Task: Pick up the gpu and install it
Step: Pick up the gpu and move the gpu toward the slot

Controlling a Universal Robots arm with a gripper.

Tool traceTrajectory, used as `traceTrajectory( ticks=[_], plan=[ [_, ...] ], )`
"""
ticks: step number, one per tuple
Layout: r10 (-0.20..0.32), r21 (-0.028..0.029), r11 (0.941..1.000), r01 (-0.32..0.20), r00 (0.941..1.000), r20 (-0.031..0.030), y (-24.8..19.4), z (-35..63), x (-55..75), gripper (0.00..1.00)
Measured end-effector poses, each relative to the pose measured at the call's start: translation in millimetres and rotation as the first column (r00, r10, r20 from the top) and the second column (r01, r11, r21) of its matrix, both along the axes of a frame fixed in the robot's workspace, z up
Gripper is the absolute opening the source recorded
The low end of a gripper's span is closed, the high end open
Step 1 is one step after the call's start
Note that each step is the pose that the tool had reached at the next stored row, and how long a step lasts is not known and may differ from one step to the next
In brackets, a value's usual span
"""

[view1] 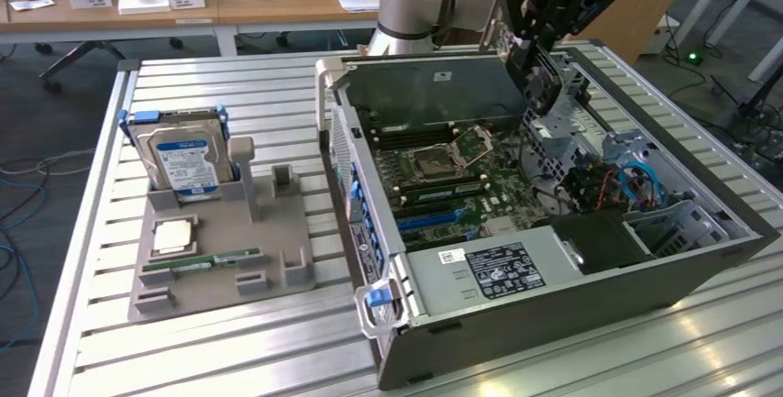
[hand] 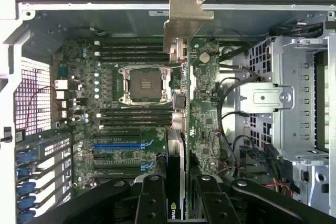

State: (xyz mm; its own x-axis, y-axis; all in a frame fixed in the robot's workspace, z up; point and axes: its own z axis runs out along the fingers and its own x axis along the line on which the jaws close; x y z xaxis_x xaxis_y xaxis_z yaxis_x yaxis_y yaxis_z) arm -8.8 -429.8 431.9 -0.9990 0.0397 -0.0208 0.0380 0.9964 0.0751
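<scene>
End effector is clamped on the gpu: in the wrist view one finger sits on each face of the card, which I see edge-on between them, so I log a firm two-sided grip. The card hangs clear of everything, above the far side of the open computer case, with its silvery bracket at the end away from the fingers. The pick-up is done, and I judge the step in hand to be the carry and line-up over the motherboard; nothing is seated yet. From the wrist camera the card's long edge runs across the blue expansion slot rather than along it, and that slot lies beside the card's line, not under it, past the CPU socket. In my judgement the next move calls for turning the card parallel to a slot, putting the bracket toward the case's rear wall, and keeping clear of the loose cables. Out on the desk, the holder tray carries the hard drive and the memory stick.
</scene>
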Motion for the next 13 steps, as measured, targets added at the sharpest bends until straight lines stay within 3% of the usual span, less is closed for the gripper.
traceTrajectory(
  ticks=[9, 13],
  plan=[
    [0.000, 0.0017, 1.0000, 0.000, 1.0000, 0.0000, 0.0, 0.0, 22.9, 0.26],
    [0.000, 0.0020, 1.0000, 0.000, 1.0000, 0.0000, 0.0, 0.0, 27.2, 0.26]
  ],
)
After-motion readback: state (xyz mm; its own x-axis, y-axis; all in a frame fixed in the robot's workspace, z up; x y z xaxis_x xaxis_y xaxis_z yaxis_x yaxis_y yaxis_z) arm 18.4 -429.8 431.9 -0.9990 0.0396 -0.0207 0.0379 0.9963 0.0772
